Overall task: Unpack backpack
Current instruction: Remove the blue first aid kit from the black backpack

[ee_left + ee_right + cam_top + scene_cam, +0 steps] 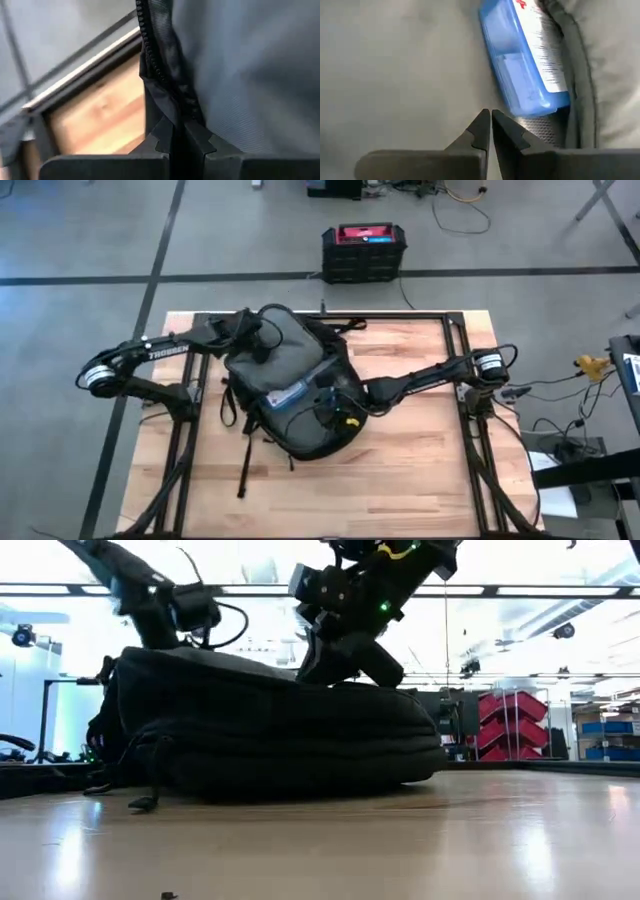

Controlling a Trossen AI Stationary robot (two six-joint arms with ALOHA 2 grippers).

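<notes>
Left gripper (179,142) jaws clamp one backpack (290,380) zipper edge (155,65). Right gripper (491,131) jaws are together, one blue packet (525,65) just beyond them.

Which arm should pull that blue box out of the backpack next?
Right. The right gripper is inside the backpack, nearly shut, its tips right at the blue box. The left gripper is busy, clamped on the zipper edge, holding the opening up.

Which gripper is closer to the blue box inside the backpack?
Right. The right gripper is inside the open backpack, its nearly closed tips just short of the blue box. The left gripper pinches the zipper edge at the backpack's far rim.
</notes>
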